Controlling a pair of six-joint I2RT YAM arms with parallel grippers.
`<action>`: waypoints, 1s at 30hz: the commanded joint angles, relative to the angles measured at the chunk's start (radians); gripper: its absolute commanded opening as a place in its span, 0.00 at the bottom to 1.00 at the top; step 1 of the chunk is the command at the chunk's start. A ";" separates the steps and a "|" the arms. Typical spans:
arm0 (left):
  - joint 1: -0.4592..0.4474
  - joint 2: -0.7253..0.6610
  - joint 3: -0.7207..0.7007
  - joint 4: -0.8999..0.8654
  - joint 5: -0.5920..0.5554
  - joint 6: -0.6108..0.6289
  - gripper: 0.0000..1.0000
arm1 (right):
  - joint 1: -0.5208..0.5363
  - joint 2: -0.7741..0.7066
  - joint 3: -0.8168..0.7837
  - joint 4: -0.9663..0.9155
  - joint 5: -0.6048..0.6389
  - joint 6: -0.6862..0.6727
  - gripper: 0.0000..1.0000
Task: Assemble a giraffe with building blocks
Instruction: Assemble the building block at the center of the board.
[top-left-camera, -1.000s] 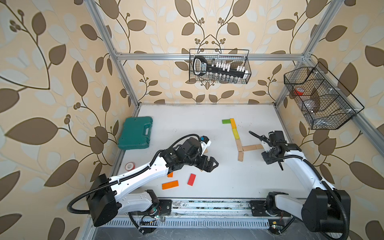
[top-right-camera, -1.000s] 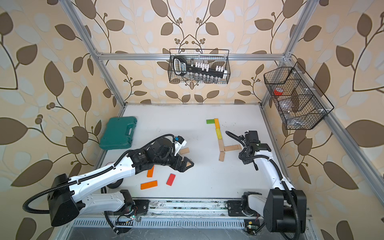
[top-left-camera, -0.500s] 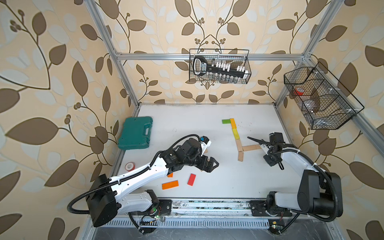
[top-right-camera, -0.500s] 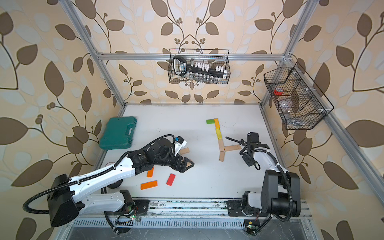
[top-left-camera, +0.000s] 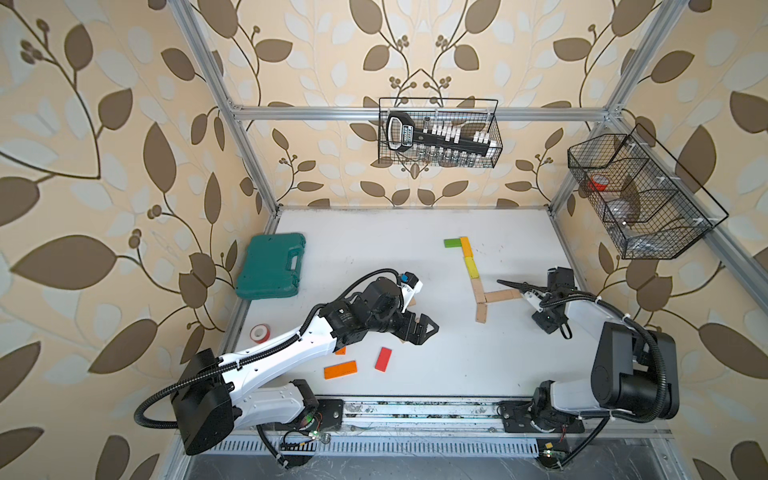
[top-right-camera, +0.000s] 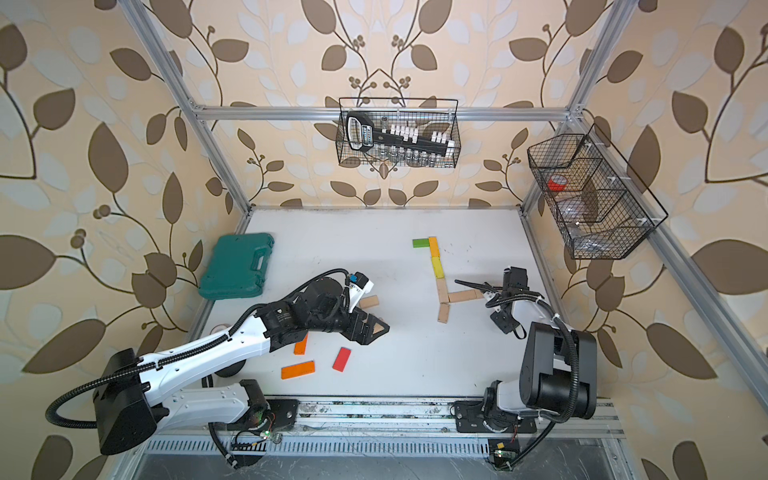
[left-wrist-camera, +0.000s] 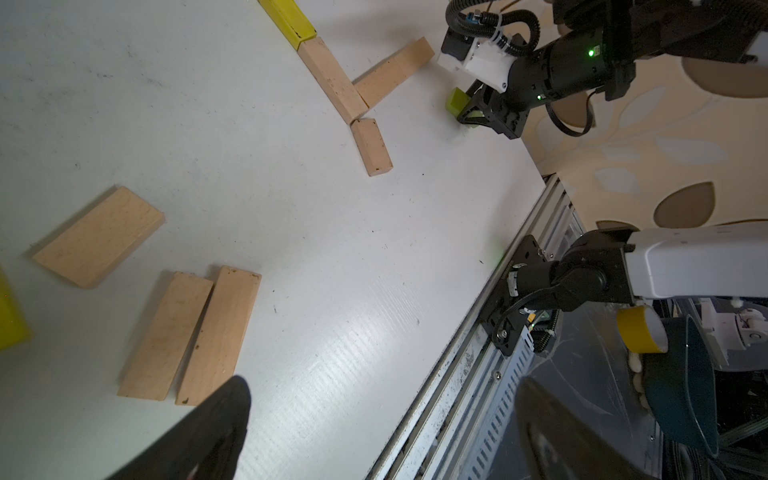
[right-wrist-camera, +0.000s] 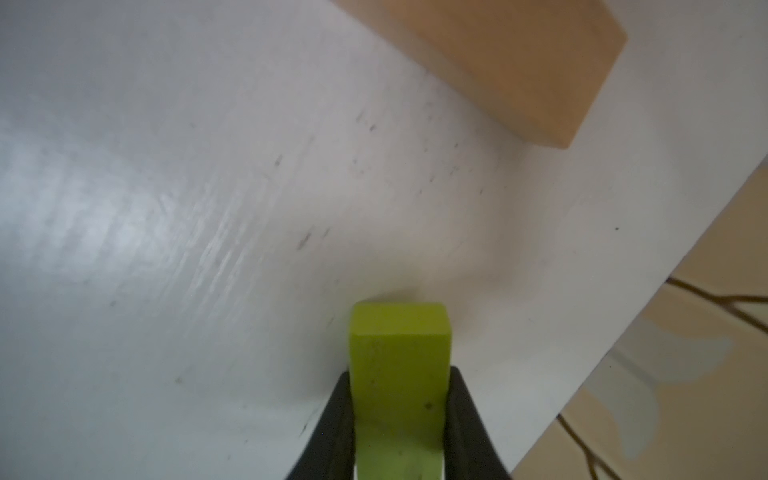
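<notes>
Lime-green block (right-wrist-camera: 399, 332), pinched in the right end effector (right-wrist-camera: 399, 376), has come down near the tabletop (top-left-camera: 374, 232) beside the beige body plank (top-left-camera: 503, 296), so a back leg's going in, I'd guess. Left end effector (top-left-camera: 422, 332) is wide open.

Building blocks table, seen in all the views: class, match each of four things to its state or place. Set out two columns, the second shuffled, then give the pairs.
Column A: 1 right tool; 2 left tool; 3 red block; 4 green case.
Column B: a open, holding nothing; b by the table's left edge; c shut on a lime block; d flat beside an orange block.
Pairs: 1-c, 2-a, 3-d, 4-b.
</notes>
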 joint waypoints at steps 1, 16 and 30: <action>-0.008 -0.013 -0.005 0.043 0.025 0.012 0.99 | -0.002 0.044 0.048 0.000 -0.041 -0.034 0.00; -0.005 0.001 0.008 0.051 0.029 0.026 0.99 | -0.021 0.117 0.110 -0.027 -0.058 0.002 0.31; -0.005 -0.017 0.005 0.051 0.033 0.026 0.99 | -0.080 0.052 0.066 -0.081 -0.135 -0.017 0.45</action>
